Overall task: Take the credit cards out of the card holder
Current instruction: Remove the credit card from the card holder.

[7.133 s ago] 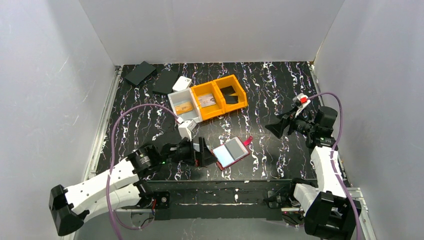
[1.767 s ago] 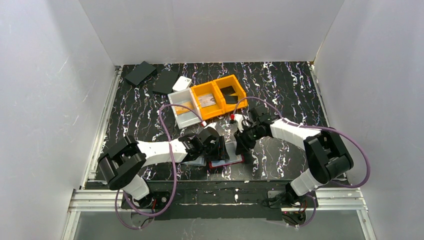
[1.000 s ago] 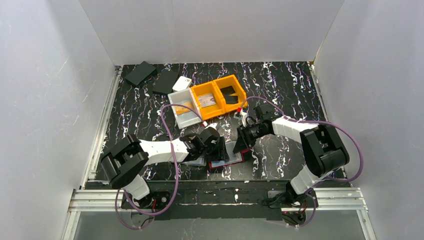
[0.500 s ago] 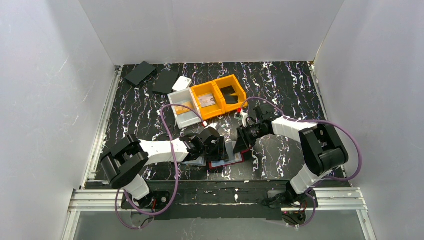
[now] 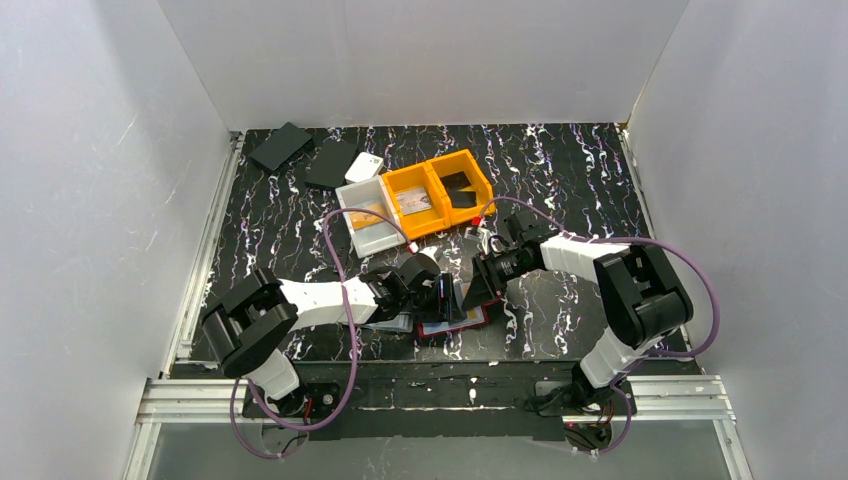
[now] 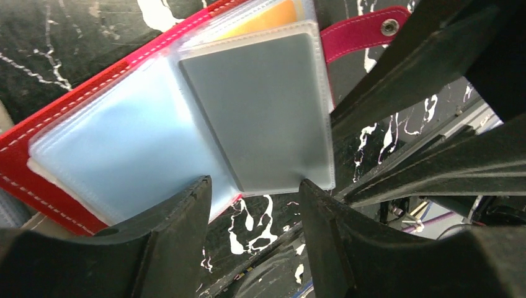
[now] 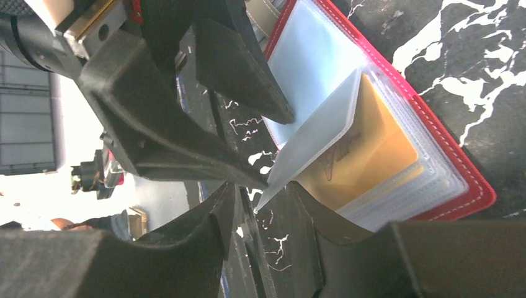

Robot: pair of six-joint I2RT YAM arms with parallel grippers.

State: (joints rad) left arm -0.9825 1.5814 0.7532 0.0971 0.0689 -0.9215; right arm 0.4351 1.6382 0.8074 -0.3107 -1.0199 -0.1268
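1. Two grippers meet over the open red card holder (image 5: pixel 455 322), which lies on the table (image 5: pixel 560 170) close to our front edge, about centre.
2. Our left gripper (image 6: pixel 254 186) has its jaws apart, straddling the holder's edge. A grey card (image 6: pixel 254 112) and a blue card (image 6: pixel 118 149) sit in their sleeves.
3. Our right gripper (image 7: pixel 262 189) has its jaws a little apart too, with the corner of a raised clear sleeve (image 7: pixel 313 146) between them and a gold card (image 7: pixel 366 158) showing underneath.
4. Farther back we see a white bin (image 5: pixel 378 238) touching two orange bins (image 5: pixel 395 188).
5. Far left corner: two flat black pieces (image 5: pixel 280 146).
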